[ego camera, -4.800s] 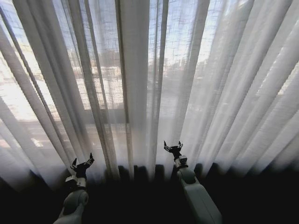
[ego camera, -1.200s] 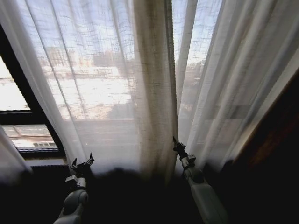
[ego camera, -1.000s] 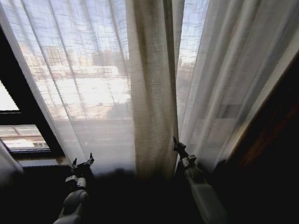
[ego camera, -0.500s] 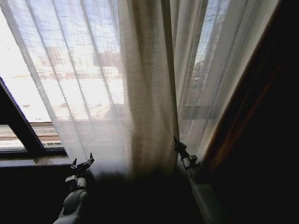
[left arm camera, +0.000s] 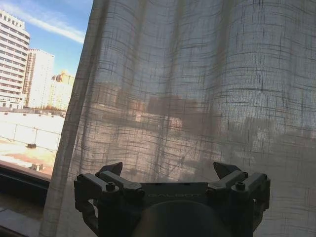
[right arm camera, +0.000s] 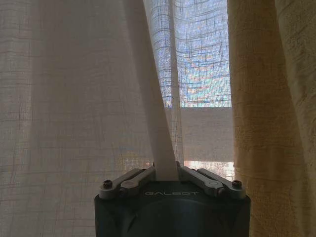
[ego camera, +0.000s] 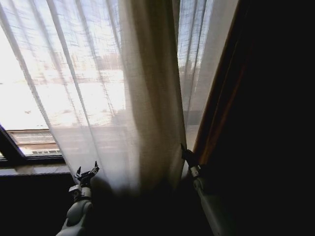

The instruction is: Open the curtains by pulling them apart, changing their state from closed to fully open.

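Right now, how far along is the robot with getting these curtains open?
Partly done. The right gripper is shut on a fold of the curtains, bunched toward the right wall. The left gripper hangs open, holding nothing. Fabric covers most of the window; bare glass shows at lower left.

My curtains [ego camera: 142, 98] hang as sheer off-white pleated fabric, bunched into a thick fold at centre, with bare window showing at the lower left.
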`<state>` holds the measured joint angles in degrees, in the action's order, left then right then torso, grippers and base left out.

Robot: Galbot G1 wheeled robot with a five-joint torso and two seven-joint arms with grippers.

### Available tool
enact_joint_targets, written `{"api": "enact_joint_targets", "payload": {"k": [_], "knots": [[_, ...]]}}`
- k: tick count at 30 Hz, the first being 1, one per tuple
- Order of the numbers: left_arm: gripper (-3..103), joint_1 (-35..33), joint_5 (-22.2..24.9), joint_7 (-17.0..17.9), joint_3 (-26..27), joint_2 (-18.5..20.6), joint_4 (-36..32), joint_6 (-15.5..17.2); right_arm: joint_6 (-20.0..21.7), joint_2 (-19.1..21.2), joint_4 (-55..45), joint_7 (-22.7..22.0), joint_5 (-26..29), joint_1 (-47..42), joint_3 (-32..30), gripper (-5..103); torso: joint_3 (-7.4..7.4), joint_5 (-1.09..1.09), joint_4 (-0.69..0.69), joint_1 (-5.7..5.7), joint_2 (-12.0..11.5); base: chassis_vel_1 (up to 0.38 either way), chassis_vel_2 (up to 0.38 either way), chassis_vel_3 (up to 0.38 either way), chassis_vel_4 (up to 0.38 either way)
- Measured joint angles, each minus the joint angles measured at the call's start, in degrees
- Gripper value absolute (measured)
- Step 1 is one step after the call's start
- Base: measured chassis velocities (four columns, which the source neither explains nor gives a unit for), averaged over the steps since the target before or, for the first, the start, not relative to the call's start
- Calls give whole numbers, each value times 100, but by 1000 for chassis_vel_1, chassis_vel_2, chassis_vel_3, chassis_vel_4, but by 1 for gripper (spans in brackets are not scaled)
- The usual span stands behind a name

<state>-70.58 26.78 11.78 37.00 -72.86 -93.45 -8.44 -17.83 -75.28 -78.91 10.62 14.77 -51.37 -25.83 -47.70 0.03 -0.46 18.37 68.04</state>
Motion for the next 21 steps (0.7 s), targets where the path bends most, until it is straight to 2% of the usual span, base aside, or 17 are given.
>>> {"api": "enact_joint_targets", "payload": {"k": [3, 6, 9, 12, 16, 21], "knots": [[100, 0, 0, 0, 0, 0, 0, 0, -57, 1, 25, 19, 17, 17, -12, 0, 0, -1, 1, 0, 0, 0, 0, 0, 0], [100, 0, 0, 2, 3, 2, 0, 0, -174, -10, 90, 42, 30, 50, -13, 0, 0, -11, 9, 0, 0, 0, 0, 0, 0], [100, 1, 0, 4, 7, 3, 0, 0, -171, -14, 119, 63, -9, 55, -32, 0, 0, -3, 8, 0, 0, 37, 45, -23, -34], [100, 0, 0, 4, 7, 3, 0, 0, -101, -12, 134, 63, -17, 68, -62, 0, 0, -4, 6, 0, 0, 7, 19, -7, -5], [100, 0, 0, 3, 3, 2, 0, 0, 193, 54, 149, 188, -264, 60, -249, 0, 0, -1, 1, 0, 0, 0, 0, 0, 0], [100, 0, 0, 3, 2, 2, 0, 0, 279, 120, 150, 187, -278, -8, -304, 0, 0, -3, 3, -1, 0, 0, 0, 0, 0]]}}
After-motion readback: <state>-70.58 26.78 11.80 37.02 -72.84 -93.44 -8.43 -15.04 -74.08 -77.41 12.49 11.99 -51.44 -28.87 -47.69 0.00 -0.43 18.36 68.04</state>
